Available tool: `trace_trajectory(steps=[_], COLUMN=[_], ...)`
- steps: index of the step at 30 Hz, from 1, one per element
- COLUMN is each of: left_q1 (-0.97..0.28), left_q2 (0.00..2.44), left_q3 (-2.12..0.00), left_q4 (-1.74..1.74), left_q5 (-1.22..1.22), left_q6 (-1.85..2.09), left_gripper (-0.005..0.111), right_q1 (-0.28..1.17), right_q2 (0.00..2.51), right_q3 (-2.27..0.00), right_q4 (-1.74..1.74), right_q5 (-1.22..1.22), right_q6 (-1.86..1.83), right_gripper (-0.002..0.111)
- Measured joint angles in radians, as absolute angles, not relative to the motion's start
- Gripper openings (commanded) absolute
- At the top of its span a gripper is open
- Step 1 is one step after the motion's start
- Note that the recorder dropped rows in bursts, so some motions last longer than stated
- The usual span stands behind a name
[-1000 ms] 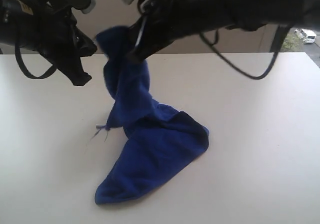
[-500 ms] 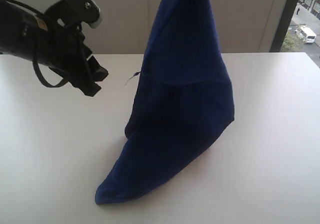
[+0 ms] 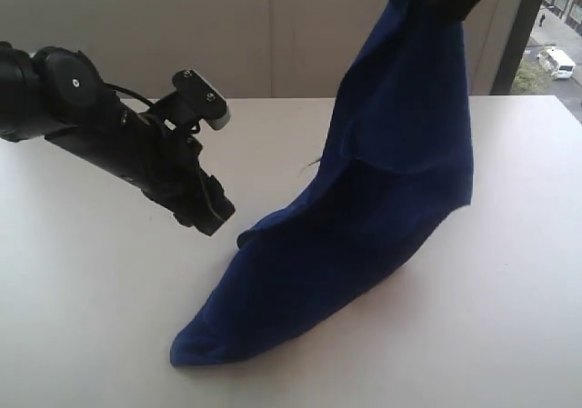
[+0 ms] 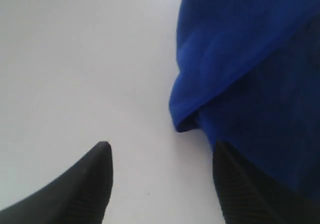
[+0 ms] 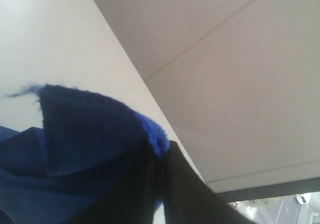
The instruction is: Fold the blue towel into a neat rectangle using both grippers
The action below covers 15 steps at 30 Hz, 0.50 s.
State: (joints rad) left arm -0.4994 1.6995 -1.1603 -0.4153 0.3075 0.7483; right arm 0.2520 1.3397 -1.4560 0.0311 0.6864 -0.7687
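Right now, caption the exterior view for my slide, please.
Right pincer holds towel up by a corner, lower end on table; open left pincer low beside it.

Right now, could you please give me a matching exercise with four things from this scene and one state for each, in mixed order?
Things:
1. left gripper
2. right gripper
3. blue towel
4. table

States:
A. white, under the towel's lower end
B. jaws shut on the towel, raised high
C. jaws open, holding nothing
D. hangs from above, lower end lying flat

Pairs: 1-C, 2-B, 3-D, 4-A
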Motion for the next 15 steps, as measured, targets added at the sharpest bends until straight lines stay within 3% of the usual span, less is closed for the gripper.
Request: trace_trajectory(steps=[10,15], left_q1=[-0.499,-0.499], left_q2=[1.779,1.834], left_q3=[-1.160,-1.160], left_q4=[-1.059,-1.230], left_q5=[0.362,0.400], left_q6=[1.607,1.838], left_gripper=[0.063,0.063], right_q1=[0.252,0.252], right_q2=[1.340,1.340], right_q3=[-1.456,-1.456], right_q4=[0.015,0.007], right_q5=[0.680,0.680], right_q6=[-0.765,-0.765], right_gripper=[0.000,0.000])
